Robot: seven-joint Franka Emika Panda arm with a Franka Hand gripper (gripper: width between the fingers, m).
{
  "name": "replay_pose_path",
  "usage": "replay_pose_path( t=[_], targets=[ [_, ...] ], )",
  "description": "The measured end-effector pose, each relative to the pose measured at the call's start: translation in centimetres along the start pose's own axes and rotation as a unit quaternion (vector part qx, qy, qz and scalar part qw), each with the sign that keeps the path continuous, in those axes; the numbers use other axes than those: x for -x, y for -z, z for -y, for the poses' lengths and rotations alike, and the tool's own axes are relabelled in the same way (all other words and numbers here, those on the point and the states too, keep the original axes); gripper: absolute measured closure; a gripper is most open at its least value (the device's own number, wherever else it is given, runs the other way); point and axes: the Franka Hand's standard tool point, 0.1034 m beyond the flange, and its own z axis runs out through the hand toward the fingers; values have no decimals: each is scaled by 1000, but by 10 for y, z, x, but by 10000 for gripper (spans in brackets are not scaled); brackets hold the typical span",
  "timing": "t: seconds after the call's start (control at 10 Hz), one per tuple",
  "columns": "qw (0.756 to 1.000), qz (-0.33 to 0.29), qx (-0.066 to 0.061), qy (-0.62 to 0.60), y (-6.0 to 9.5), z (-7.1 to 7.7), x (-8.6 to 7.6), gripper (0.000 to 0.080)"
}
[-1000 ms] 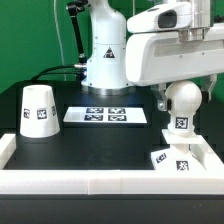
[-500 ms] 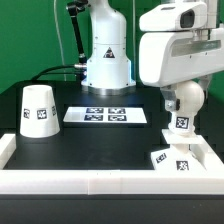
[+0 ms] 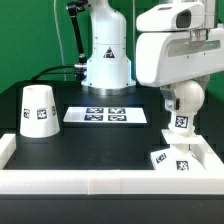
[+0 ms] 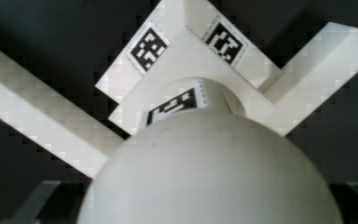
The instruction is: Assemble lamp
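Note:
My gripper (image 3: 184, 88) is shut on the round white bulb (image 3: 184, 101) and holds it upright with its tagged stem down, seated in the socket of the tagged base (image 3: 172, 160) at the exterior view's right front. In the wrist view the bulb (image 4: 202, 165) fills the foreground, with the tagged base (image 4: 179, 45) beyond it. The dark fingers (image 4: 12, 206) flank the bulb at the frame's edges. The cone shade (image 3: 38, 110) stands alone at the exterior view's left, wide end down.
The marker board (image 3: 105, 116) lies flat in the middle of the black table. A raised white rim (image 3: 100, 184) runs along the front and sides. The robot's pedestal (image 3: 106, 62) and cables stand at the back.
The arm's hand turned slightly in place a second ago, with the bulb between its open fingers. The fingers have closed on the bulb since half a second ago.

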Motion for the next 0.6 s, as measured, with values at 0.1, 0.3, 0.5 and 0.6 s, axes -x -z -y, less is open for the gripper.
replay_pose_path(
  t=[0.1,0.3,0.5,0.6],
  targets=[
    [999,-2,-1,-45,0,-1,1,222],
    [988,-3,-1,-153,0,-1,1,222],
    [962,-8,1,-274,0,-1,-2,220],
    [945,-8,2,-328,1,-1,-2,220]
  ],
)
